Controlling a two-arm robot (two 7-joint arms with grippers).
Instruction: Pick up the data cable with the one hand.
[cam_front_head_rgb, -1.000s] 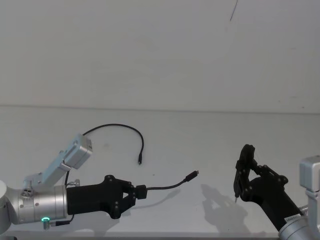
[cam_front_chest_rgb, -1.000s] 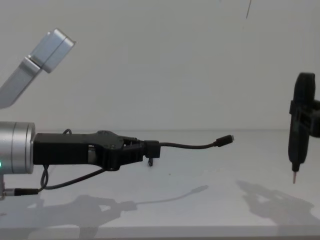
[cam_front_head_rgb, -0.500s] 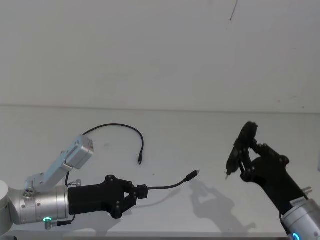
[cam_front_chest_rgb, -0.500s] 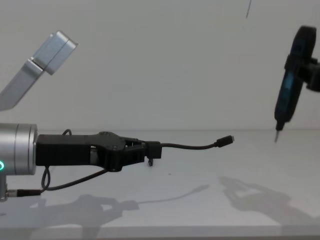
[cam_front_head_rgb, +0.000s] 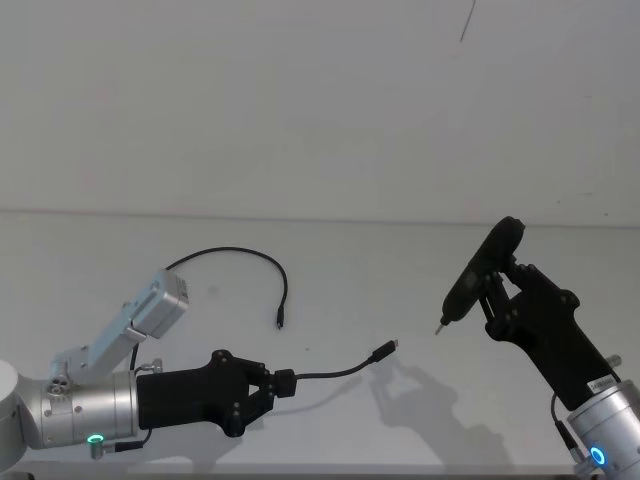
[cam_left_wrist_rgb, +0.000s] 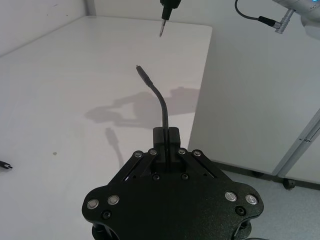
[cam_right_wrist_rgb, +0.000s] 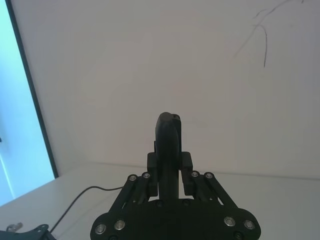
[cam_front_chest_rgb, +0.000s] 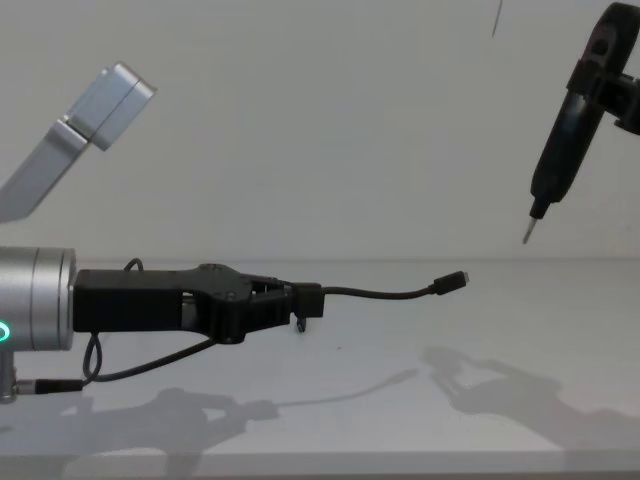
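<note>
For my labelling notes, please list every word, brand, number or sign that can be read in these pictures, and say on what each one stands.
A small pale label on the right claw's body near the wrist: too small to read.
No text visible on the left claw, the data cable or the pen-like tool.
Nothing else can be read.

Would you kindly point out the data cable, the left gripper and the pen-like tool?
data cable (cam_front_head_rgb: 330, 376), head view, cord past the gripper.
left gripper (cam_front_head_rgb: 271, 384), head view, between fingertips.
pen-like tool (cam_front_chest_rgb: 561, 140), chest view, mid-barrel.
</note>
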